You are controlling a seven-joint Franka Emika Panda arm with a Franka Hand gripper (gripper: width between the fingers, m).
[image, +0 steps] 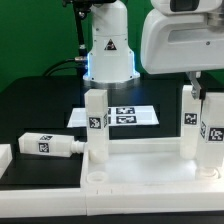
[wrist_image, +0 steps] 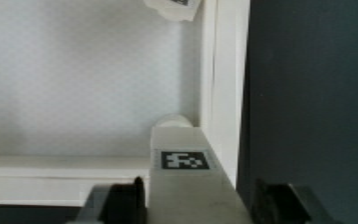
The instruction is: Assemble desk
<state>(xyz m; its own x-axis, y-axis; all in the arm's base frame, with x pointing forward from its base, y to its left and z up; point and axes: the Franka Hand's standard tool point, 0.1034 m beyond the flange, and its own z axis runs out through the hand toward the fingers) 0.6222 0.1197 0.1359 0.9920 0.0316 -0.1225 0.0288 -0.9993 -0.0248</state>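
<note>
Desk top, a large flat white plastic panel with a raised rim, lies on the black surface. The gripper, partly closed, clamps an upright white square-section tagged leg at the panel's corner, presumably to twist it home.

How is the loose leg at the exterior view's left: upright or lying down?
Lying down: the leg lies on its long side on the black table, beside the desk top.
</note>
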